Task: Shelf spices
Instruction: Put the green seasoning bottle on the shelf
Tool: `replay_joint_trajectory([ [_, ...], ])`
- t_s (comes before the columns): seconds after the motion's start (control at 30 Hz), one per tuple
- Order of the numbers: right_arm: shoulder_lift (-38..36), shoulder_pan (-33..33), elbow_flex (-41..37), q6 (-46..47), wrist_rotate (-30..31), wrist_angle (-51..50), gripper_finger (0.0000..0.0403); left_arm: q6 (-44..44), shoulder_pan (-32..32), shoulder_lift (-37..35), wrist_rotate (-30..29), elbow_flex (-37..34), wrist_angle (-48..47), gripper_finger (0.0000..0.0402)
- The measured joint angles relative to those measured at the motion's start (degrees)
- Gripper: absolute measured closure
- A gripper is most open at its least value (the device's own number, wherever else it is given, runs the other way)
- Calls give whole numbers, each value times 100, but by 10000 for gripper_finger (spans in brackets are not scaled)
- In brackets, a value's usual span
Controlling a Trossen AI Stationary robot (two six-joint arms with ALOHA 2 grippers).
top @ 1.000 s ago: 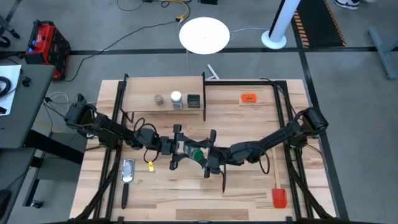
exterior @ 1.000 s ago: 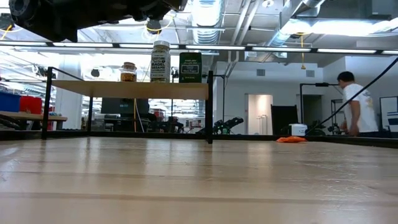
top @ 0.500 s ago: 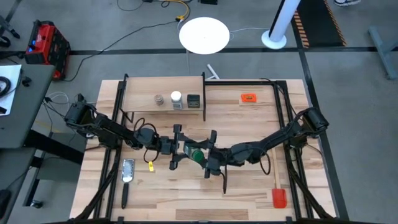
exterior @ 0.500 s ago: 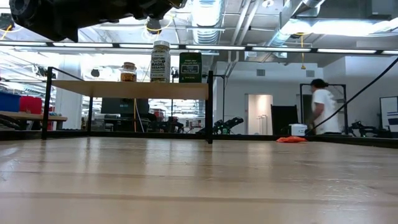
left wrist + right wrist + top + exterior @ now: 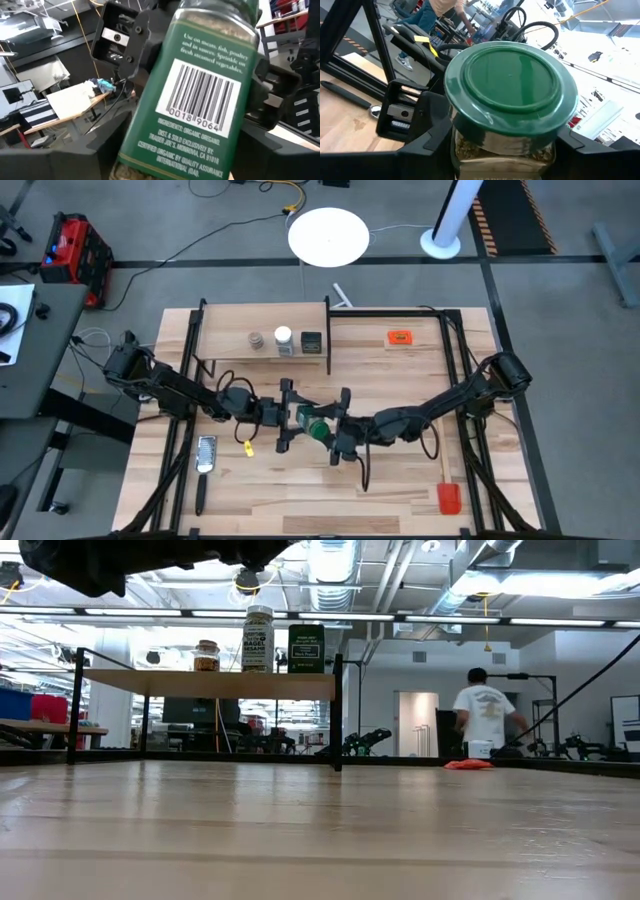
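Green-lidded jar [image 5: 317, 428] passing mid-table: left gripper [image 5: 291, 417] now loosening its fingers, right gripper [image 5: 334, 430] clamping it, shelf [image 5: 232, 332] awaiting.

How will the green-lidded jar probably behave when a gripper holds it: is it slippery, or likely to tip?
The green-lidded jar looks rigid with a smooth, glossy wall, so it may slip in a loose grip. It is taller than wide and sits tilted between the grippers, so it could tip if set down crooked. Flat-sided, it would probably hardly roll if dropped.

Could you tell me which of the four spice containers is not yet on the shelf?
The green-lidded jar, held between both hands above the table; the other three stand on the shelf.
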Motion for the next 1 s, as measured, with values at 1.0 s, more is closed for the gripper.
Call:
replay_joint_trajectory([
  [1.0,-596,490,17,-1424,3010,-491,196,-80,-84,24,-262,-8,-489,123],
])
